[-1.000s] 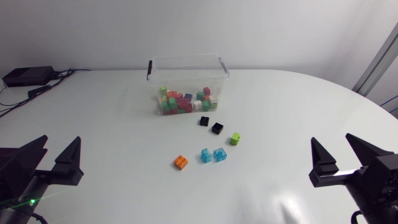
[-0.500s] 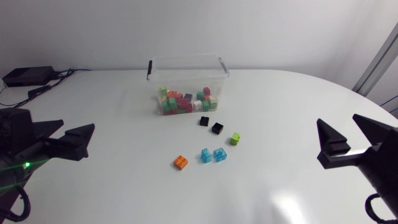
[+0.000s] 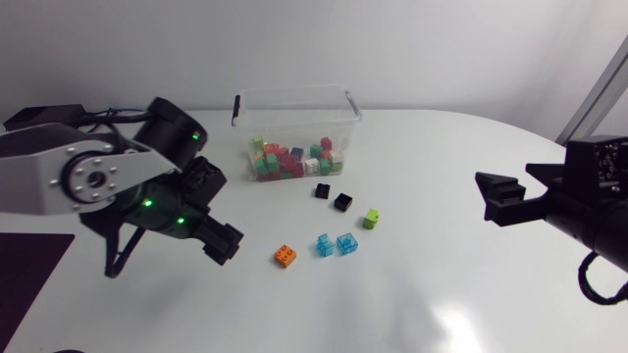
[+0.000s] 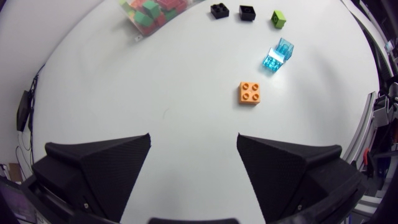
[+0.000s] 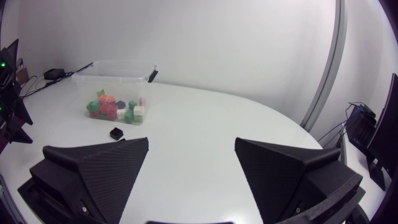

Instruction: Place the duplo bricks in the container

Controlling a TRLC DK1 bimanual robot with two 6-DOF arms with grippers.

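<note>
A clear plastic container (image 3: pixel 294 132) with several coloured bricks in it stands at the back of the table. In front of it lie two black bricks (image 3: pixel 323 190) (image 3: pixel 341 202), a green brick (image 3: pixel 371 219), two translucent blue bricks (image 3: pixel 346 243) and an orange brick (image 3: pixel 286 255). My left gripper (image 3: pixel 221 240) hangs open just left of the orange brick (image 4: pixel 250 93), which lies ahead of its fingers, apart from them. My right gripper (image 3: pixel 520 191) is open and empty, well right of the bricks. Its own view looks across at the container (image 5: pixel 115 74).
A black box with cables (image 3: pixel 39 120) sits at the back left corner. The bulky left arm (image 3: pixel 98 181) stands over the table's left part. White tabletop lies bare between the green brick and my right gripper.
My left arm has swung in from the front left edge toward the orange brick. My right gripper has risen and turned at the right edge. Both stay open; no brick has moved.
</note>
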